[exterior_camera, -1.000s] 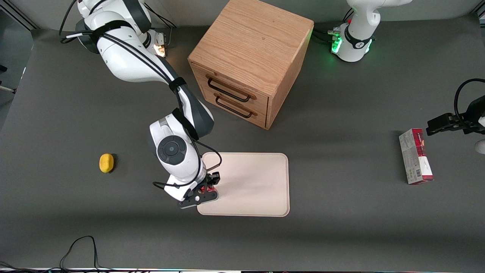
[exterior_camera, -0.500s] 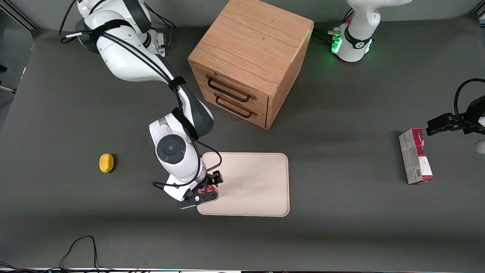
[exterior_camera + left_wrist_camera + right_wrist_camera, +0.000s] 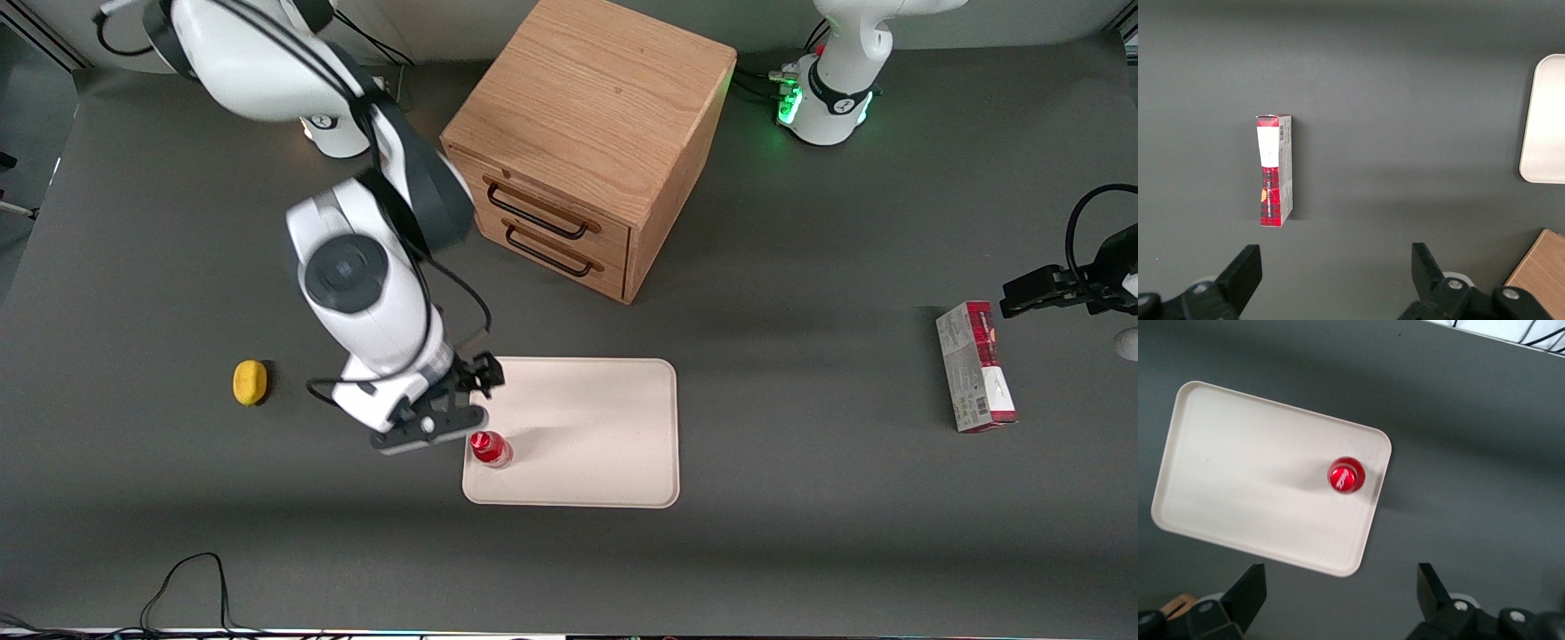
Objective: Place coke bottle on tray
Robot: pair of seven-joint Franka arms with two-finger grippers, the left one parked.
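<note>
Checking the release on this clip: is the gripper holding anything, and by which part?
Nothing is held. The gripper is open above the table beside the tray; the coke bottle stands upright on the tray, free.

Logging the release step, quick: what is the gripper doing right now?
Gripper: open, holding nothing, raised above the edge of the flat cream tray; the small red coke bottle stands upright on it, released.

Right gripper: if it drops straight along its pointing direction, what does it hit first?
Likely the coke bottle standing on the tray: the open gripper points down above it, though depth is unclear and it might meet the tray rim beside it.
</note>
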